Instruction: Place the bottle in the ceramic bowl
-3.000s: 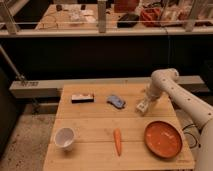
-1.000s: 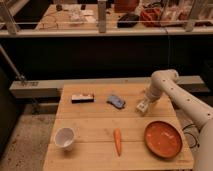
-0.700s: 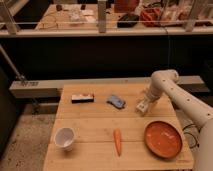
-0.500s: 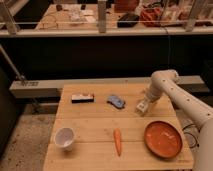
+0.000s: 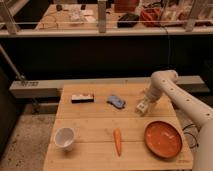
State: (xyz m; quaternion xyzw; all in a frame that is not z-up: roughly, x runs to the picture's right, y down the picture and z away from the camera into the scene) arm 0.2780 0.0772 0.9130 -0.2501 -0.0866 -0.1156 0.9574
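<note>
With nothing moving since earlier, the gripper [image 5: 144,106] is staying wide open, holding nothing visible, just behind the orange dish [image 5: 163,139].

The arm [image 5: 176,98] is found to be finished in plain white throughout. It is built of smooth, rounded tubular sections, and a thicker, bulbous joint [image 5: 163,80] is fitted where two sections meet. The gripper [image 5: 143,106] is recorded near the far right corner of the table [image 5: 90,135]. It is pale, small and blocky beside the heavier arm sections. Small dark marks can be made out.
</note>
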